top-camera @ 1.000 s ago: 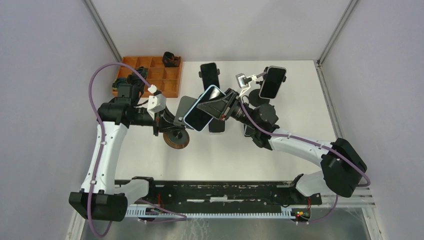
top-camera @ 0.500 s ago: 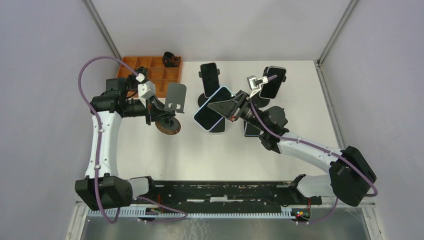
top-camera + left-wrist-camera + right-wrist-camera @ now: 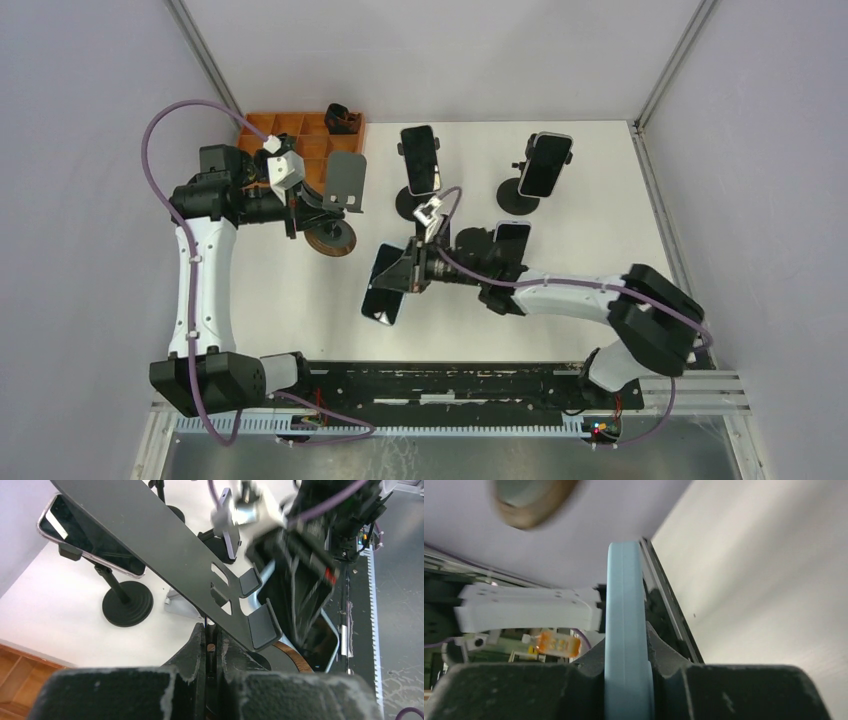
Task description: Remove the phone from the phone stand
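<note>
The phone has a light blue case and a dark screen. My right gripper is shut on its edge and holds it well above the table's near middle, apart from the stand. In the right wrist view the phone's blue edge sits clamped between my fingers. The phone stand is a dark plate on a round wood-rimmed base, and it stands empty. My left gripper is shut on its stem. The left wrist view shows the stand's plate above my left gripper and the phone beyond it.
An orange compartment tray sits at the back left beside the left arm. Two other phones stand on black stands at the back. A further phone sits behind the right arm.
The right gripper carried the phone away from the stand, down and left toward the near table. The left gripper drew the empty stand back to the left.
</note>
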Controlling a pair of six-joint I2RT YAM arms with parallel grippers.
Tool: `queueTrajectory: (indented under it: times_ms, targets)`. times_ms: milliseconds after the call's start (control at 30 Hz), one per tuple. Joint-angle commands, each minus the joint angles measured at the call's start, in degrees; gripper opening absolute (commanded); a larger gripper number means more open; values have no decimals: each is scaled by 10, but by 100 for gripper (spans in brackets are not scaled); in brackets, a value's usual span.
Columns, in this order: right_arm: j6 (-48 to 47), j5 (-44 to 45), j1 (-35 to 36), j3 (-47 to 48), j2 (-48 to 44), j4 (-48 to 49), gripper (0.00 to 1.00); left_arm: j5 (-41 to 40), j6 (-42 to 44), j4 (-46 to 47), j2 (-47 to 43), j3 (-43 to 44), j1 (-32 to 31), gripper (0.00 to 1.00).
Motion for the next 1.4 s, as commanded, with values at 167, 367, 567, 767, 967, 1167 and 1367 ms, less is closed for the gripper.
queueTrajectory:
  times_ms: [167,367,567,767,967,1167,1367]
  targets:
    - [-15,-6,86,179,221,-57,0,5,-39,36,-25,22,8,2]
    - [-14,-6,91,252,324,-80,5,-2,-53,61,-46,-7,14,2]
    - [-26,5,90,281,372,-103,16,8,-48,61,-50,-23,14,2]
    - [-31,25,88,290,392,-122,40,18,-11,28,-45,-26,14,2]
    - [-36,77,74,272,374,-146,70,20,22,-1,-40,-23,14,2]
    - [-93,134,68,269,326,-236,98,21,40,-18,-37,-20,14,2]
    - [-146,165,63,239,230,-266,98,25,55,-45,-22,3,13,2]
